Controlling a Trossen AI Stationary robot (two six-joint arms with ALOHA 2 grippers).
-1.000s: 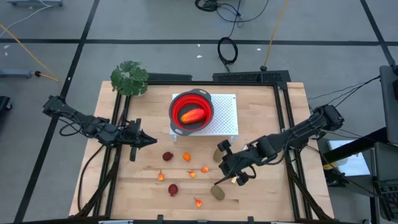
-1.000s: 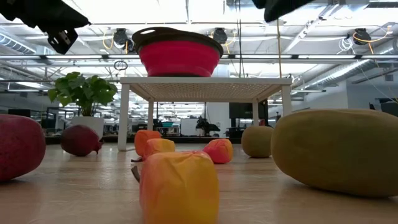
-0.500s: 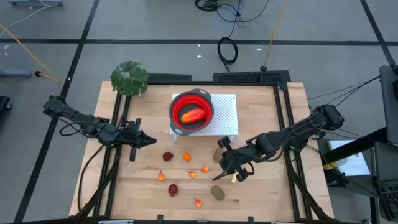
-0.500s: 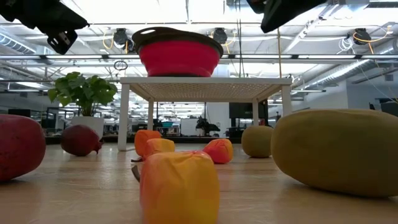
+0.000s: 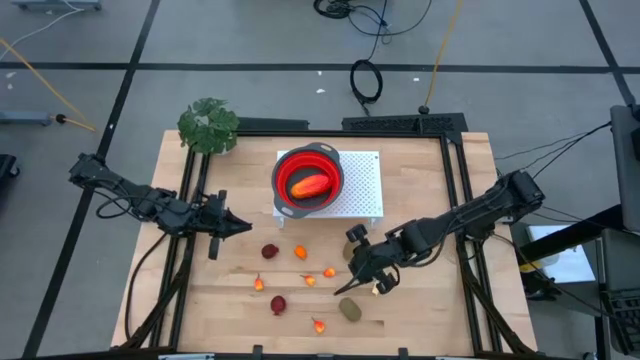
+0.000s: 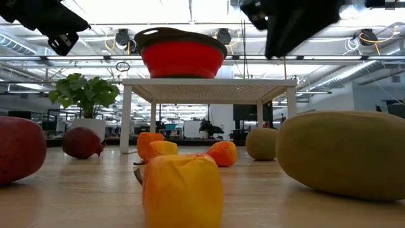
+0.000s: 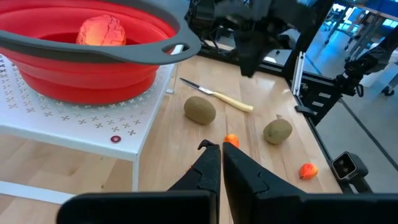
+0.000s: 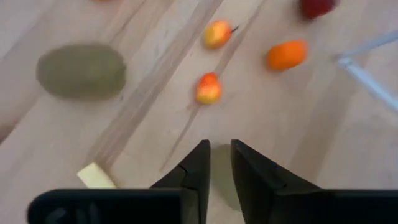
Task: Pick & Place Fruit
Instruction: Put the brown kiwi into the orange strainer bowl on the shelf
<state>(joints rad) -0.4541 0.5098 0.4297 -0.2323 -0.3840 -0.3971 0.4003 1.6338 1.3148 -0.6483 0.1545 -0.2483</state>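
Since a second ago the right gripper (image 5: 352,283) has come down, shifting slightly toward the scattered fruit and away from the lower olive-brown oval (image 5: 350,309); in the low view its dark bulk now hangs lower than before. The left arm has not shifted. The right arm reaches in low from the far right side, bent at the elbow, and its fingers (image 8: 198,163) stand a narrow slit apart, gripping nothing, where earlier they were pressed together. Ahead of these fingers lie two small orange-yellow fruits (image 8: 209,88), an orange one (image 8: 286,55) and an olive-brown oval (image 8: 81,71); the pale knife handle (image 8: 96,176) lies just beside them. The left gripper (image 5: 243,227) waits over the surface with its fingers (image 7: 208,167) pressed together and empty; ahead of them sit a tiny orange fruit (image 7: 231,140), two olive-brown ovals (image 7: 199,110) and the knife (image 7: 217,94). The elongated red-orange piece (image 5: 311,184) rests in the red bowl (image 5: 284,169) on the white stand (image 5: 362,190).
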